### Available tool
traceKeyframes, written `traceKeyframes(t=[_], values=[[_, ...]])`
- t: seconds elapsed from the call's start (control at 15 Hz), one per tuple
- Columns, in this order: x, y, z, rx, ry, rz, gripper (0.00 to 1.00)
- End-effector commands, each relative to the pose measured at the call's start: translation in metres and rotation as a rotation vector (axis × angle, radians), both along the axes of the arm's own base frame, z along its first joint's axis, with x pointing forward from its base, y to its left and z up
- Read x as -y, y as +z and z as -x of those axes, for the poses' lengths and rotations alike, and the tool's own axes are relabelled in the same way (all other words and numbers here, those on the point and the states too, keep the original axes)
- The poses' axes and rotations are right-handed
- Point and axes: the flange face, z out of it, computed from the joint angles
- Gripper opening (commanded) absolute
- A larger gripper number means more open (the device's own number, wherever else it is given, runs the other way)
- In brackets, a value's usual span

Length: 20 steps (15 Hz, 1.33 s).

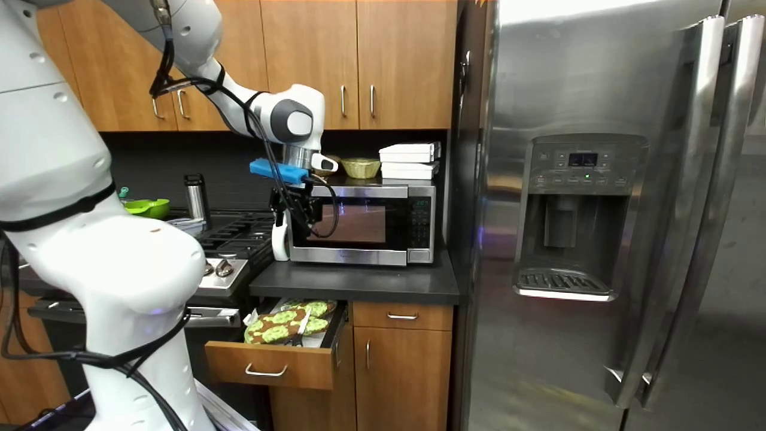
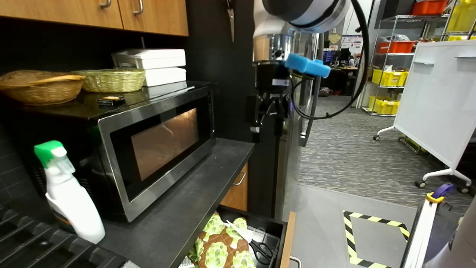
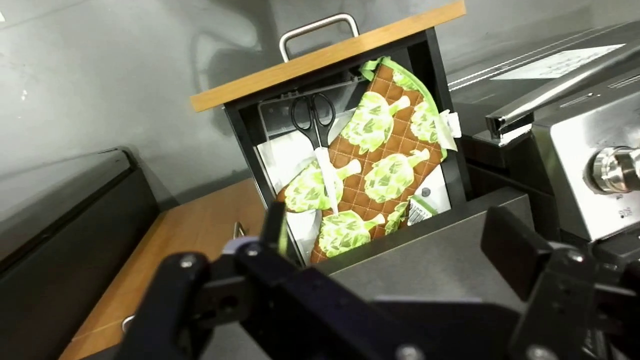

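- The gripper [image 2: 267, 134] hangs in front of the microwave [image 2: 160, 149], well above the worktop [image 2: 219, 163]; its fingers [image 3: 512, 247] are spread wide, with nothing between them.
- Below, the wooden-fronted drawer [image 1: 308, 366] stands pulled out. Inside lies a quilted artichoke-print oven mitt [image 3: 362, 182]; scissors [image 3: 325, 162] rest with pale blades across it, black handles toward the drawer front.
- Judging by the stance, this is a free-space stage over the drawer, with neither grasp nor contact made.
- Reaching the scissors or mitt would call for shifting outward past the worktop's edge, turning the wrist to suit, then descending clear of the drawer walls.
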Motion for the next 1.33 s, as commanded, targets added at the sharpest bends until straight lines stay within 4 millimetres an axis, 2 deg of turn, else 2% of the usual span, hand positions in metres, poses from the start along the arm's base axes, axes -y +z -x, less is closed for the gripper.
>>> traceKeyframes(t=[0.0,0.47,1.0,1.07,1.27], values=[[0.014,-0.006,0.015,0.071,-0.025,0.009,1.0],[0.025,-0.021,0.039,0.142,-0.118,0.016,1.0],[0.028,-0.058,0.057,0.149,-0.29,0.05,1.0],[0.029,-0.057,0.047,0.14,-0.315,0.051,1.0],[0.04,-0.066,0.046,0.121,-0.403,0.06,1.0]])
